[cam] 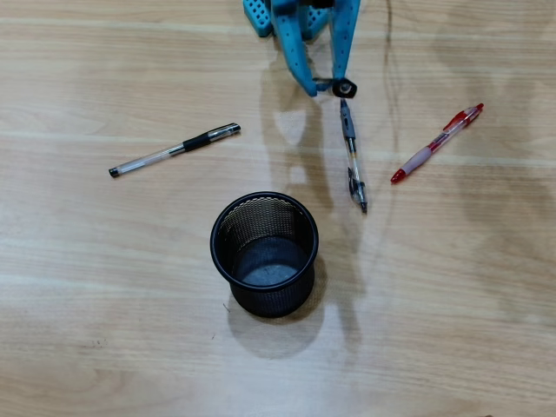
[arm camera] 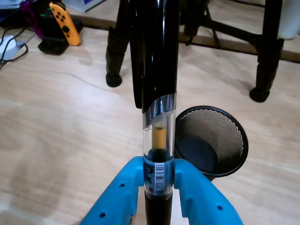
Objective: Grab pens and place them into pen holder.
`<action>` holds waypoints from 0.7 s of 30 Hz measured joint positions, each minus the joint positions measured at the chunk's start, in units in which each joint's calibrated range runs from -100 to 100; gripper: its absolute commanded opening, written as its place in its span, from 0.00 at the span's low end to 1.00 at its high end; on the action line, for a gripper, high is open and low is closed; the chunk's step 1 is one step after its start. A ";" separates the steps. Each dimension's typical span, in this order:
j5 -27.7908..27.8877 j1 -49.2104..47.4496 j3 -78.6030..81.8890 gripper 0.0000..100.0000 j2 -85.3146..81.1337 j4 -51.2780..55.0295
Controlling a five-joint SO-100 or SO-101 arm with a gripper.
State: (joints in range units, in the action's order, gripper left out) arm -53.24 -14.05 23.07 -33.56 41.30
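Pen [arm camera: 158, 140] clamped in tool [arm camera: 158, 180], beside holder [arm camera: 213, 140]

It looks like a home or hobby room, with everything set out on a pale wood-grain tabletop [arm camera: 56, 140]. Black tripod legs [arm camera: 114, 51] stand close by, and an orange game controller [arm camera: 64, 22] sits in its dock beside trailing cables [arm camera: 10, 44].
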 measured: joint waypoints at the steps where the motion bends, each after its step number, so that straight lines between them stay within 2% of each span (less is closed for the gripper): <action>1: 0.00 0.29 0.00 0.02 0.00 -0.95; 7: 0.00 4.10 5.94 0.02 2.55 -18.82; 9: 0.00 5.05 9.94 0.02 5.61 -28.31; 10: -0.05 5.81 12.16 0.02 8.58 -36.69; 14: -0.10 6.67 12.95 0.02 14.78 -48.86; 21: -1.92 8.58 11.36 0.02 27.10 -53.86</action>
State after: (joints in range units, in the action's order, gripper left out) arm -55.16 -5.48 34.43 -6.46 -12.56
